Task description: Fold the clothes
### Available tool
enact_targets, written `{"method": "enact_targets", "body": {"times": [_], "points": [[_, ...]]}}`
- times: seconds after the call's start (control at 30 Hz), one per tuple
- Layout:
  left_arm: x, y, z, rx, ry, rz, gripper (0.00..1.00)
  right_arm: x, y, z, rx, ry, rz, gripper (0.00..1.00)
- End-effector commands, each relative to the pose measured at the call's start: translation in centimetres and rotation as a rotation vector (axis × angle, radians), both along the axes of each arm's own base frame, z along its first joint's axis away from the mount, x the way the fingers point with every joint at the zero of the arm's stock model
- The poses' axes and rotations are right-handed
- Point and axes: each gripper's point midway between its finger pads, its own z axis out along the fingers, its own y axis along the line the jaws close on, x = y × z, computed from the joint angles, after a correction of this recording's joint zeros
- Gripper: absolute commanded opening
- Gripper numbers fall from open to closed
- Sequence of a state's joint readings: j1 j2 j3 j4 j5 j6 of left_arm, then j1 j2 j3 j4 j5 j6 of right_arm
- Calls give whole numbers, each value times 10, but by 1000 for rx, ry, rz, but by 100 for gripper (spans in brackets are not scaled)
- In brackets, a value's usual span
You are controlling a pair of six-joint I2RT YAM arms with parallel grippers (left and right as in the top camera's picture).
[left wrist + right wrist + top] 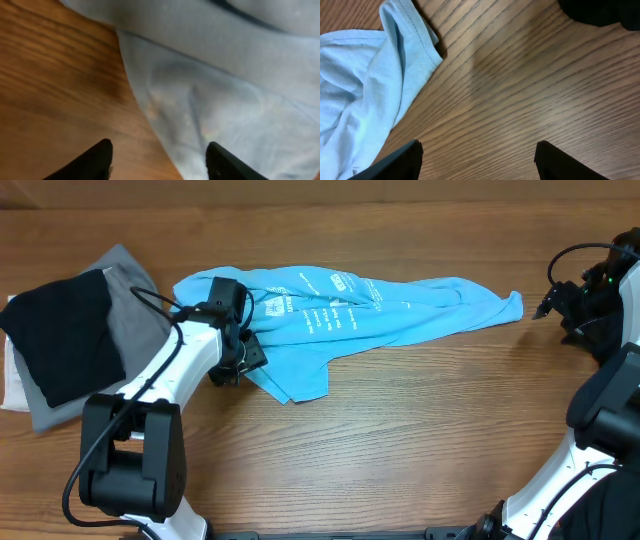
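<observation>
The sky-blue T-shirt (380, 310) with white lettering lies crumpled lengthwise across the middle of the table. My left gripper (238, 362) hovers low at its left front edge. In the left wrist view the left gripper (159, 156) is open and straddles the shirt's hem (150, 115), with one finger (97, 162) over wood and the other (227, 165) over fabric. My right gripper (545, 305) stands just right of the shirt's right tip (512, 305). In the right wrist view the right gripper (477, 160) is open over bare wood, and the shirt's corner (380, 75) lies apart at upper left.
At the far left sits a pile of other clothes, with a black garment (60, 335) on a grey one (140, 305) and a white one (8, 375) beneath. The left arm's base (224, 535) and the right arm's base (600, 430) stand at the front edge.
</observation>
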State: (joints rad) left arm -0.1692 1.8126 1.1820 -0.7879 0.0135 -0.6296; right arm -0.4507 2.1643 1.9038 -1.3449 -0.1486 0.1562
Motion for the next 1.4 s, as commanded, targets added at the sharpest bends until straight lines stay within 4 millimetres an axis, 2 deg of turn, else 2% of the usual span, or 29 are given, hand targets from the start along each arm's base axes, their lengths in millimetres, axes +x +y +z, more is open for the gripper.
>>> {"method": "enact_targets", "body": {"times": [0.0, 0.3, 0.6, 0.67, 0.7, 0.83, 0.97, 1.03, 1.13, 1.2, 1.37], "points": [[-4, 13, -17, 15, -2, 42, 64, 6, -4, 18, -33, -47, 8, 76], [12, 15, -23, -1, -69, 56, 67, 6, -4, 18, -33, -47, 8, 76], [9, 6, -55, -49, -2, 34, 65, 6, -4, 18, -33, -47, 8, 77], [9, 2, -60, -68, 7, 31, 57, 6, -4, 18, -34, -47, 8, 77], [9, 0, -62, -82, 10, 28, 49, 6, -4, 18, -34, -47, 8, 77], [12, -4, -59, -99, -2, 18, 4, 6, -4, 18, -34, -48, 8, 77], [10, -5, -55, -108, 12, -23, 4, 5, -4, 18, -33, -46, 8, 79], [6, -5, -49, -103, 33, -43, 4, 5, -3, 18, -32, -43, 8, 81], [-3, -4, -21, -91, 80, -108, 4, -1, -1, 16, -19, -18, 8, 82], [-16, -2, 13, -89, 129, -169, 4, -8, 3, 9, -4, 12, 9, 82], [-42, 3, 66, -133, 175, -243, 4, -18, 21, -8, 85, 44, 11, 82]]}}
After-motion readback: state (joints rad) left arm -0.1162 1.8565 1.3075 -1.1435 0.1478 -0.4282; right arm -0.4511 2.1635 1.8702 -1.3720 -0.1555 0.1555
